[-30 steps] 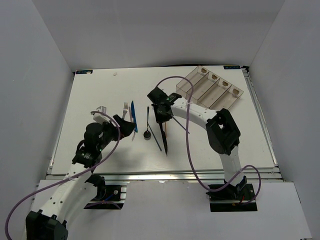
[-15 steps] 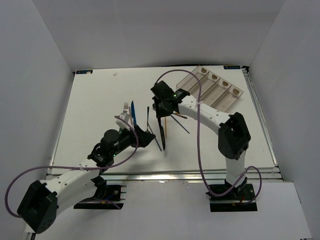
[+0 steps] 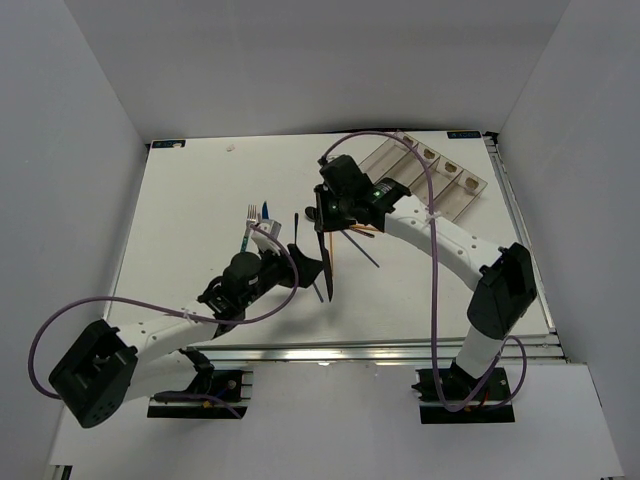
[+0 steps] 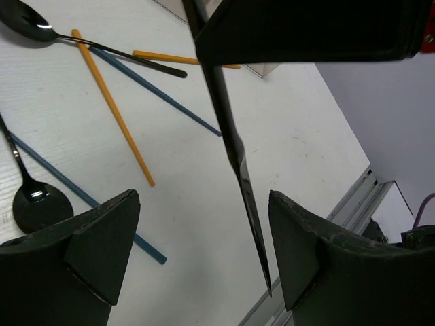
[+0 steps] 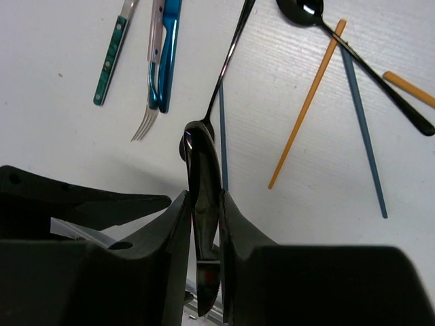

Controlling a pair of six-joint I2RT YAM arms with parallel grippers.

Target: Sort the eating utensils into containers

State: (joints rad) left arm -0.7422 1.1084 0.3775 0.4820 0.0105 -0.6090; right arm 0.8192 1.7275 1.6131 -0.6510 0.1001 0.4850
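Note:
My right gripper (image 3: 325, 222) (image 5: 204, 197) is shut on the handle of a dark knife (image 3: 328, 270) (image 4: 234, 149) (image 5: 202, 170), which hangs blade down above the table. My left gripper (image 3: 314, 268) (image 4: 202, 204) is open, and the blade tip hangs between its fingers, close to the right one. Two black spoons (image 5: 224, 68) (image 5: 360, 61), orange chopsticks (image 5: 306, 102) and blue-grey chopsticks (image 5: 363, 129) lie loose beneath. A silver fork (image 5: 144, 122), a blue handle (image 5: 170, 47) and a teal handle (image 5: 111, 64) lie to the left. The containers (image 3: 450, 175) stand at the back right.
White walls close in the table on three sides. A metal rail (image 3: 330, 350) runs along the near edge. The right arm (image 3: 440, 240) stretches across in front of the containers, and purple cables loop over both arms.
My left arm has swung right and forward, bringing its gripper around the hanging knife's tip, and its jaws have narrowed a little. My right gripper has risen and shifted slightly back with the knife.

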